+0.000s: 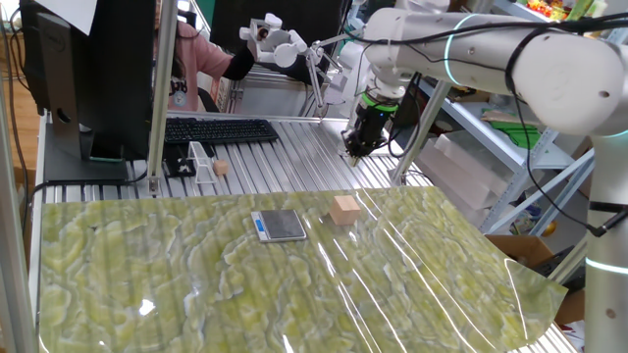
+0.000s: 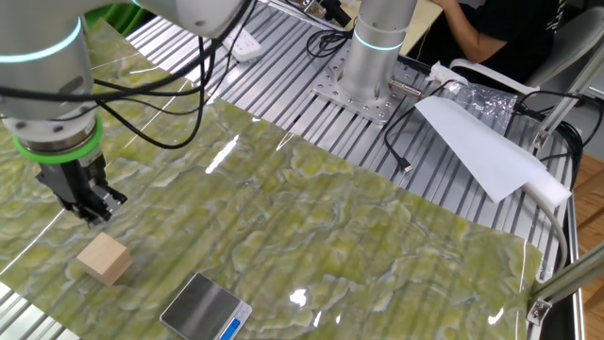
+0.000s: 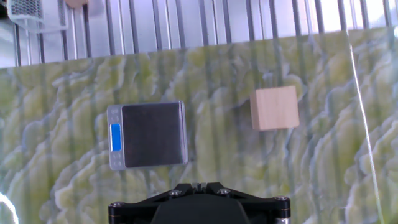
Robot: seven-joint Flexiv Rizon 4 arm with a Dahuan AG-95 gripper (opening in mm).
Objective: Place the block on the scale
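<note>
Raised above the table, the gripper (image 2: pixel 97 210) is seen empty; whether its fingers are parted or closed cannot be told. The block (image 1: pixel 343 209) lies on the green mat toward the table's middle, just beside the scale (image 1: pixel 281 226) but apart from it. A light, stiff wooden cube is judged; its plain faces may be slightly slick, so two opposite side faces should be gripped squarely.

Slatted metal table (image 1: pixel 294 157); green marbled mat (image 1: pixel 196 284) carries block (image 1: pixel 343 210), scale (image 1: pixel 279 226).
</note>
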